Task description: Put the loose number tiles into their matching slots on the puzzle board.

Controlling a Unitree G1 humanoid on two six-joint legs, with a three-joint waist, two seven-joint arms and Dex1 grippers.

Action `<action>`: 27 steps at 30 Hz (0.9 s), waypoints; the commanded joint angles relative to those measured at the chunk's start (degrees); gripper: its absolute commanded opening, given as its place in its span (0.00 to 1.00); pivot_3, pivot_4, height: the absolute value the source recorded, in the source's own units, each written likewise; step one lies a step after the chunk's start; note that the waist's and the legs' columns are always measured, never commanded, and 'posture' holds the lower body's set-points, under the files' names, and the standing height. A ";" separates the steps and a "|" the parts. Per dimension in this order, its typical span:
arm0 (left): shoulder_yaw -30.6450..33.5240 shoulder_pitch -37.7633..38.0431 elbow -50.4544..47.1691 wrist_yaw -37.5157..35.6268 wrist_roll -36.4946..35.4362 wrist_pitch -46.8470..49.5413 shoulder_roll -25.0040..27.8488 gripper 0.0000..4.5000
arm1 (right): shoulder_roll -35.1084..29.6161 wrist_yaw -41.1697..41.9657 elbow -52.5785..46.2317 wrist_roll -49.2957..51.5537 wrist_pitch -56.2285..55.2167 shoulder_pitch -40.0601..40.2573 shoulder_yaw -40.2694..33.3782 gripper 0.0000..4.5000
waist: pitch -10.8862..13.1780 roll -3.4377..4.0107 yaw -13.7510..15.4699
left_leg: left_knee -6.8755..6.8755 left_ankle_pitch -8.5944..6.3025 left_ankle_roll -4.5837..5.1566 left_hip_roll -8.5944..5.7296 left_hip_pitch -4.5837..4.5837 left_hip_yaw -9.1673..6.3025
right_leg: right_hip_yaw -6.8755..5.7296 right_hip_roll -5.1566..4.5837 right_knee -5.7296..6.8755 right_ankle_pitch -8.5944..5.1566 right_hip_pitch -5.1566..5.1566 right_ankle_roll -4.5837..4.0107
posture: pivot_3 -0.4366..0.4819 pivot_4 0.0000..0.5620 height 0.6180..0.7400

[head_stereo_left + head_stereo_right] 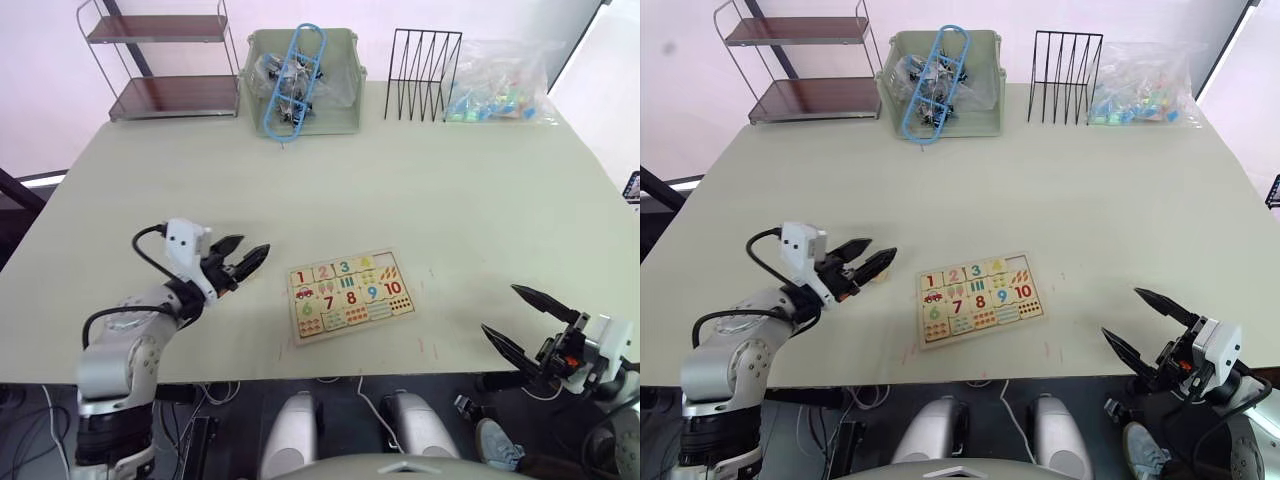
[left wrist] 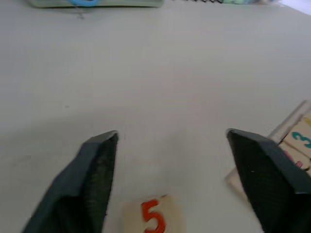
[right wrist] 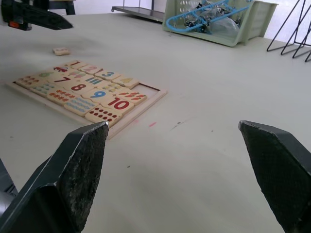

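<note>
Because the left gripper hangs wide over the 5 tile, just beside the puzzle board, a skewed descent could nudge it away.

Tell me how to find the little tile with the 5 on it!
Find the flat pale-wood puzzle board near the table's front edge. Beside it, on the robot's left, the left tool hovers open over one small square pale-wood tile lying alone on the table, marked with an orange 5.

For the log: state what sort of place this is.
Likely a robot test room, not a home: one pale table staged with a puzzle board, a green bin of clutter, a wire rack and a small shelf.
</note>
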 commanded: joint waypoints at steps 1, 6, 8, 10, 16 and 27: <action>5.86 4.00 -1.62 -0.93 -2.05 -3.69 0.96 1.00 | -0.14 -1.56 0.52 -0.17 -0.46 -0.21 -2.48 1.00 | 0.00 0.00 0.12 | 0.00 0.00 0.00 0.00 0.00 0.00 | 0.00 0.00 0.00 0.00 0.00 0.00 | 0.48 0.27 1.00; 9.16 8.03 -2.00 -1.45 -4.79 -5.49 0.87 1.00 | 0.26 -2.37 0.08 -0.63 0.01 0.20 -2.10 1.00 | -0.01 -0.02 0.37 | 0.00 0.00 0.00 0.00 -0.01 0.01 | -0.04 -0.08 -0.02 -0.08 0.00 -0.12 | 0.48 0.27 1.00; 10.95 12.41 -2.47 -2.50 -5.20 -7.38 0.01 1.00 | 0.10 -2.12 0.61 -0.03 0.69 -0.26 -1.98 1.00 | -0.03 -0.04 0.33 | 0.00 0.00 0.00 -0.01 0.00 0.02 | -0.05 -0.14 -0.02 -0.12 0.01 -0.19 | 0.48 0.27 1.00; 12.12 15.93 -2.39 -2.95 -5.09 -9.38 -0.75 1.00 | -0.22 -1.47 1.22 0.71 1.28 -0.45 -2.28 1.00 | -0.03 -0.04 0.00 | -0.01 -0.01 0.00 0.00 0.01 0.10 | -0.01 -0.16 -0.03 -0.12 0.00 -0.19 | 0.48 0.27 1.00; 12.98 21.25 -3.27 -2.30 -6.08 -12.52 -2.59 1.00 | -1.22 -0.52 3.21 1.49 3.44 0.29 -3.44 1.00 | -0.08 -0.09 0.37 | -0.04 -0.01 0.00 0.02 0.05 0.13 | -0.02 -0.23 -0.05 -0.13 0.00 -0.18 | 0.48 0.27 1.00; 10.57 27.65 -6.25 -2.63 -5.48 -15.71 -4.96 1.00 | -0.52 -2.40 2.81 1.58 6.16 2.31 -4.73 1.00 | -0.12 -0.13 0.10 | -0.04 -0.02 0.00 0.01 0.04 0.15 | -0.01 -0.24 -0.06 -0.19 -0.01 -0.09 | 0.48 0.27 1.00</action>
